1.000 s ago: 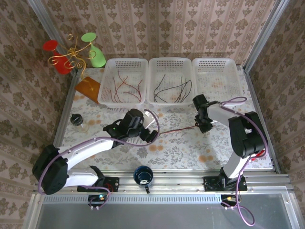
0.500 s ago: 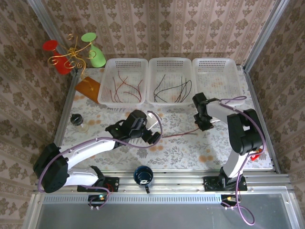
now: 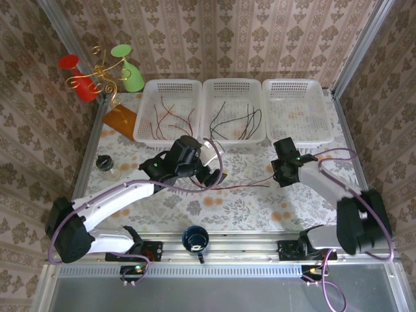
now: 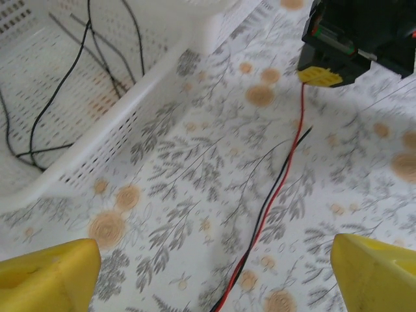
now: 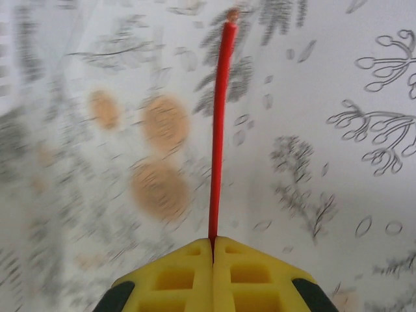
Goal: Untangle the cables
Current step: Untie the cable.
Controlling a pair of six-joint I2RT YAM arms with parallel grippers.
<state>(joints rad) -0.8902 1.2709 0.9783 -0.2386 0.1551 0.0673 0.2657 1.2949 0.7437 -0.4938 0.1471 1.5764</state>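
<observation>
cables (image 3: 250, 185) lie across table (image 3: 247, 214) centre. right end meets right gripper (image 3: 281, 177) mid-right, left end runs under left gripper (image 3: 216, 168). three white baskets (image 3: 233, 82) along top.

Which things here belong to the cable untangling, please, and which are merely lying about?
Job: red cable, pinched by the right gripper; black cable beside it; open left gripper; white baskets holding cables.
Lying about: blue mug, small jar, ornament stand.

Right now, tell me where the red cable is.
In the top view the red cable lies on the table in front of the middle basket, running from beneath the left gripper rightward to the right gripper, which is shut on it.
</observation>
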